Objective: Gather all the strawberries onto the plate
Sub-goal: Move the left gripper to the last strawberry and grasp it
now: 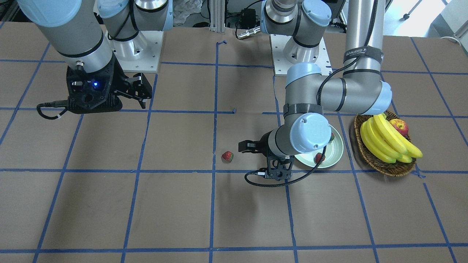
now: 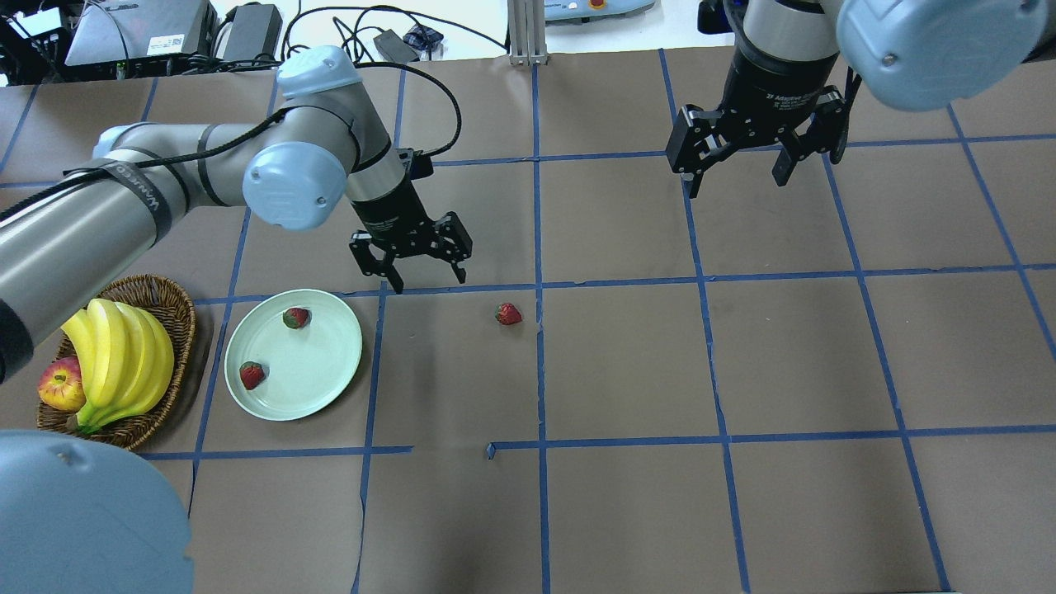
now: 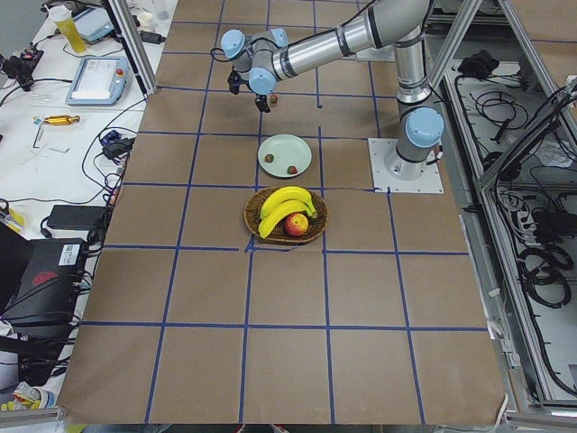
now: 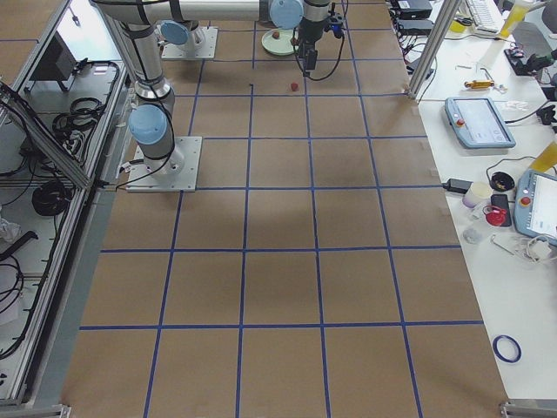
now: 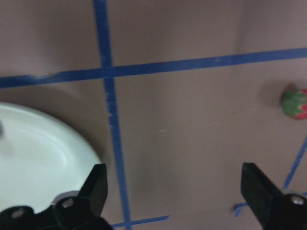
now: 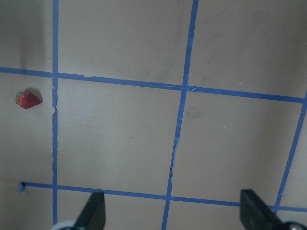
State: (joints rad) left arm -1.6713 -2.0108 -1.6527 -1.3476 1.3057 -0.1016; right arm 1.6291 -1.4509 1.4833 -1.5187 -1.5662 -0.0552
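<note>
The pale mint-green plate [image 2: 313,379] lies at the table's left, with two strawberries on it: one [image 2: 295,317] near the far rim, one [image 2: 252,374] at the left. A third strawberry [image 2: 508,313] lies on the brown paper to the plate's right; it also shows in the front view [image 1: 227,156] and the left wrist view [image 5: 294,102]. My left gripper [image 2: 422,276] is open and empty, above the table between plate and loose strawberry. My right gripper [image 2: 738,177] is open and empty, high at the far right.
A brown wicker basket [image 2: 177,301] with bananas [image 2: 115,355] and an apple [image 2: 59,385] stands left of the plate. Blue tape lines cross the brown paper table. The plate's edge shows in the left wrist view [image 5: 62,148].
</note>
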